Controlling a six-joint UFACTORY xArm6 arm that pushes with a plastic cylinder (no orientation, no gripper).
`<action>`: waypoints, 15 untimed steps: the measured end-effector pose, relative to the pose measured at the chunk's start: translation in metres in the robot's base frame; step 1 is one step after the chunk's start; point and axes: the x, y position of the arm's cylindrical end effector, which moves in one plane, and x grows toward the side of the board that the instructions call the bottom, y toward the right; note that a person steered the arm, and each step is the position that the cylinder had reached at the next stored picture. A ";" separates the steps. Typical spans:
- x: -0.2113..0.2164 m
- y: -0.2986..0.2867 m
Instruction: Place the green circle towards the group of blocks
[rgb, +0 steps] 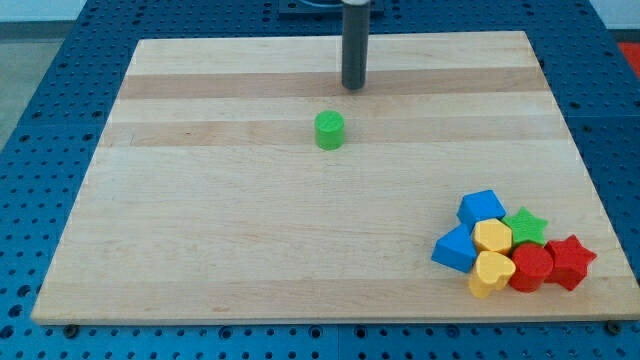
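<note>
The green circle (329, 130) is a short green cylinder standing alone on the wooden board (250, 230), a little above the view's middle. My tip (354, 86) is above it and slightly to its right, a short gap away and not touching. The group of blocks is at the view's bottom right: a blue block (481, 207), a second blue block (455, 249), a green star (525, 225), a yellow hexagon-like block (492, 236), a yellow heart (490, 272), a red round block (530, 267) and a red star (570, 262), all packed together.
The board lies on a blue perforated table (40, 100). The block group lies close to the board's bottom and right edges.
</note>
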 end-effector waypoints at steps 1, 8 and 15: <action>0.020 -0.053; 0.145 -0.013; 0.105 0.010</action>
